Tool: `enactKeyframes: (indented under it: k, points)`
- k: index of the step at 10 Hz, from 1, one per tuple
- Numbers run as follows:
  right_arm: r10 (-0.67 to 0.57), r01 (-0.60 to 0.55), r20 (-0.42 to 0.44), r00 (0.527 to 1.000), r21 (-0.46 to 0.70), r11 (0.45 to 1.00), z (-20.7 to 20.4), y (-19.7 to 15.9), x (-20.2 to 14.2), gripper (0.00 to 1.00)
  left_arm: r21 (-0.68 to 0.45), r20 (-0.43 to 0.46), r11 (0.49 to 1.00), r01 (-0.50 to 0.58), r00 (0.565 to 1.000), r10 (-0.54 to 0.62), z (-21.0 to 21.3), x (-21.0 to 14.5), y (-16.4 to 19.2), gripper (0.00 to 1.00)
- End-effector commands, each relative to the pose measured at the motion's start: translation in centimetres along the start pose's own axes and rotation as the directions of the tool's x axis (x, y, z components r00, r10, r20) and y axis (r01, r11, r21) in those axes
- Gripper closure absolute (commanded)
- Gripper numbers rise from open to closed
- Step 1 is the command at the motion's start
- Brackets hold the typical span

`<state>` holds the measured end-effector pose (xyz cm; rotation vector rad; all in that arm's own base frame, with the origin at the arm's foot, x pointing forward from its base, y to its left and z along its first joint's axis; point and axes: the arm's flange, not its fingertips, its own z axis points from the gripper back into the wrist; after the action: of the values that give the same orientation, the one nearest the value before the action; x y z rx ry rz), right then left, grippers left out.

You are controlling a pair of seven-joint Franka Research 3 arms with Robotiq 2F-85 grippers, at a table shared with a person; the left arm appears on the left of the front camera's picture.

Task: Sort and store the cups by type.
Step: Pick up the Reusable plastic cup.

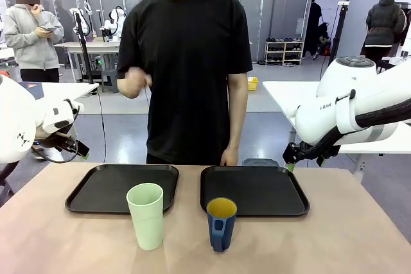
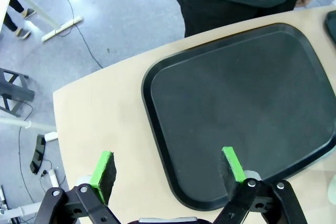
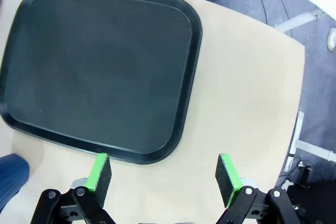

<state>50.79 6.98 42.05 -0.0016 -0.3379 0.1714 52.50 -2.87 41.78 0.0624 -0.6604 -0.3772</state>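
Observation:
The tall pale-green tumbler (image 1: 146, 215) stands upright on the bare table, in front of the left black tray (image 1: 122, 187). The dark-blue mug (image 1: 221, 224), yellow inside, stands to its right in front of the right black tray (image 1: 253, 190); its blue side also shows as the mug (image 3: 10, 179) at the wrist view's lower left. My left gripper (image 2: 169, 170) hangs open over the outer edge of the left tray (image 2: 241, 103). My right gripper (image 3: 164, 176) is open above the outer edge of the right tray (image 3: 100, 66). Nothing sits between either pair of fingers.
A person in a black shirt stands at the far side, one hand (image 1: 229, 156) resting at the table edge behind the right tray, the other hand (image 1: 135, 81) raised. Both trays hold nothing. My arms hang at the table's left and right ends.

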Motion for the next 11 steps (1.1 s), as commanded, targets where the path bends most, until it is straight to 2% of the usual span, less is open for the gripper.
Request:
enactKeyframes:
  k: [1, 11]
  points:
    - [0.005, -0.005, 0.004, 1.0, -0.003, 1.0, -0.09, 0.04, -0.07, 0.0, 0.001, 0.002, 1.0, -0.003, 1.0, 0.003, 0.04, 0.07, 0.06, 0.0]
    - [0.005, -0.005, 0.004, 1.0, -0.003, 1.0, -0.09, 0.04, -0.07, 0.0, 0.001, 0.002, 1.0, -0.003, 1.0, 0.003, 0.04, 0.07, 0.06, 0.0]
